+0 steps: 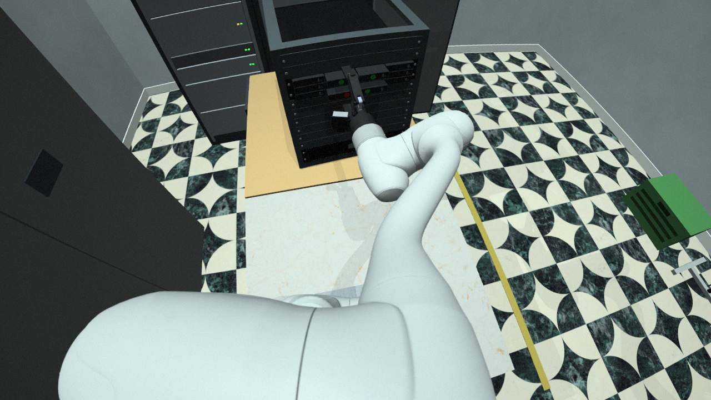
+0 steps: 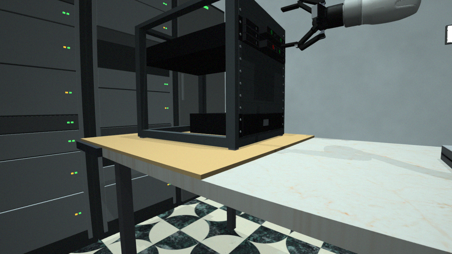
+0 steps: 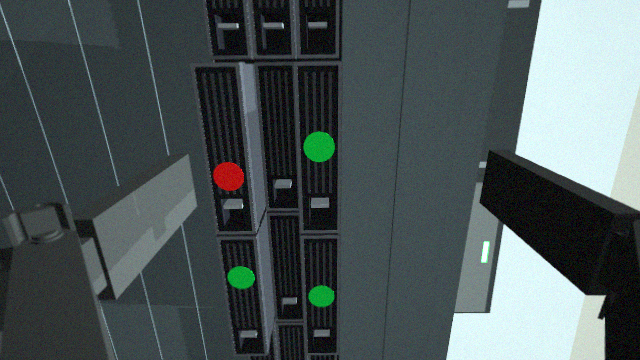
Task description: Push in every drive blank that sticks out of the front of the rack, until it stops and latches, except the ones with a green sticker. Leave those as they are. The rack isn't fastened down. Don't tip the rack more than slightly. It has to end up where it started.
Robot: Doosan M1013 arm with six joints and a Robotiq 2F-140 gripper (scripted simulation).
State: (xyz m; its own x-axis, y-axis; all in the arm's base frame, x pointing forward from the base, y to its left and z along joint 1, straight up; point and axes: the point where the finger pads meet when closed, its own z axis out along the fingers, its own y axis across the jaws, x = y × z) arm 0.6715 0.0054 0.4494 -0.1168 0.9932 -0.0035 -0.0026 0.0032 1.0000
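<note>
I read no writing, only round stickers. On the rack (image 2: 231,78), standing on the tan surface (image 2: 189,157), the red-sticker blank (image 3: 229,150) juts toward me, its long axis across the rack front. My arm (image 1: 412,209) reaches level; the gripper (image 2: 292,26) fingers are spread wide, holding nothing.

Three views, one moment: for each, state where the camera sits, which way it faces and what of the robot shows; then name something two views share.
Top: high behind the arm, looking down at the rack; arm and gripper show.
Exterior: low beside the table, facing the rack's side; open gripper and forearm show.
Wrist: on the gripper, facing the rack front; both fingers show.
Shared: the red sticker appears in all three.
</note>
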